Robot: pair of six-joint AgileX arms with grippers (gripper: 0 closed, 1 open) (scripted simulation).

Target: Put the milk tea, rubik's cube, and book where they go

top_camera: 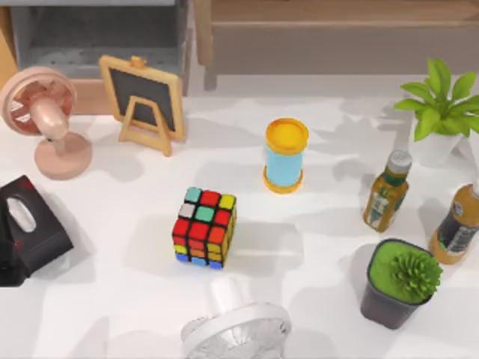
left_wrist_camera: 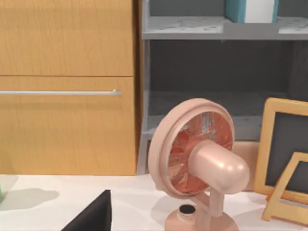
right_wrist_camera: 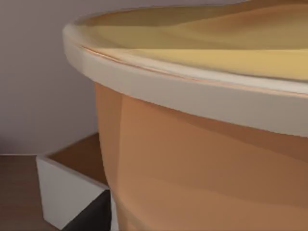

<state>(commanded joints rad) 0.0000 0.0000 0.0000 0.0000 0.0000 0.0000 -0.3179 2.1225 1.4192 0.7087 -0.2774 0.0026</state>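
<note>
Rubik's cube (top_camera: 204,226), black-framed with scrambled coloured stickers, sits just left of table centre, nothing touching it. At its 1 o'clock stands a blue cylinder cup with yellow lid (top_camera: 285,155); at 6, a white desk fan (top_camera: 236,329); at 10, a small wooden-framed chalkboard (top_camera: 144,101) and a pink desk fan (top_camera: 46,120). Can't tell how either gripper's jaws stand.

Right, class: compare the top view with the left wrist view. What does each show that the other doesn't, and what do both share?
Top view alone: the rubik's cube mid-table, a yellow-lidded blue canister, two bottles, two potted plants and a white fan at the near edge.

Left wrist view alone: a wooden cabinet with a metal handle, and a teal and white book-like object on the upper shelf.

Both: the pink fan, the small chalkboard easel, the grey shelf unit and the white table.
</note>
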